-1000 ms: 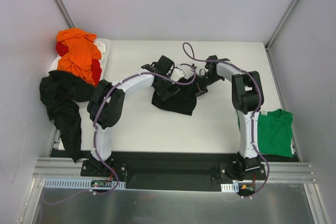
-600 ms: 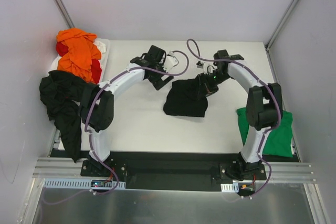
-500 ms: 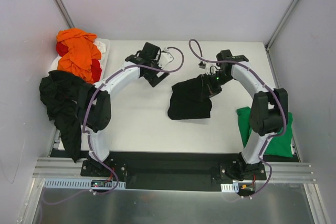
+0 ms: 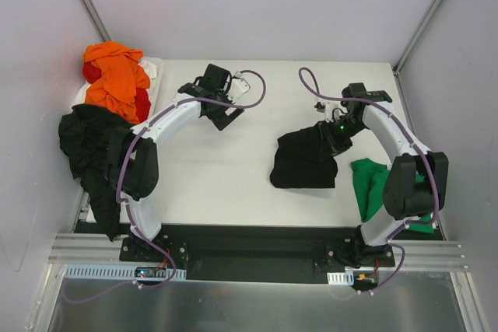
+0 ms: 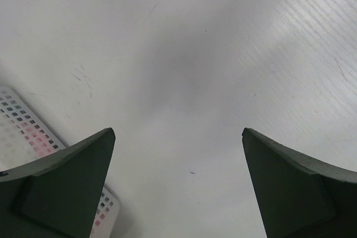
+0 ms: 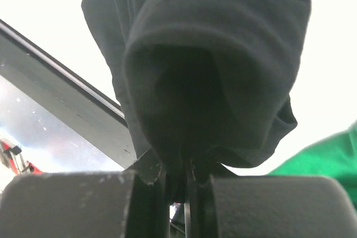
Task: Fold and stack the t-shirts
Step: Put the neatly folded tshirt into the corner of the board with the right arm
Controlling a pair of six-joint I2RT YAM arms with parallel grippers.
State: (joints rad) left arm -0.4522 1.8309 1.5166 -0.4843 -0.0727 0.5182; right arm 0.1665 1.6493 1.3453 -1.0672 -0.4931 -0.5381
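Note:
A folded black t-shirt (image 4: 303, 159) hangs from my right gripper (image 4: 336, 131), which is shut on its upper edge; in the right wrist view the black cloth (image 6: 212, 65) bulges out of the pinched fingers (image 6: 178, 176). A green t-shirt (image 4: 383, 184) lies folded at the table's right side, partly under the right arm, and its corner (image 6: 323, 163) shows in the right wrist view. My left gripper (image 4: 220, 111) hovers open over bare table at the back left, its fingers (image 5: 67, 188) wide apart with nothing between them. Orange (image 4: 117, 75), red (image 4: 142, 105) and black (image 4: 89, 145) t-shirts are heaped at the left.
The heap of shirts rests on a white tray (image 4: 154, 68) at the left edge, the black one spilling over the table side. The tray's perforated rim shows beside the left gripper. The black base rail (image 4: 257, 250) runs along the near edge.
My right gripper has carried the black t-shirt from the table's middle toward the right, close to the green shirt. My left gripper has drawn back to the left.

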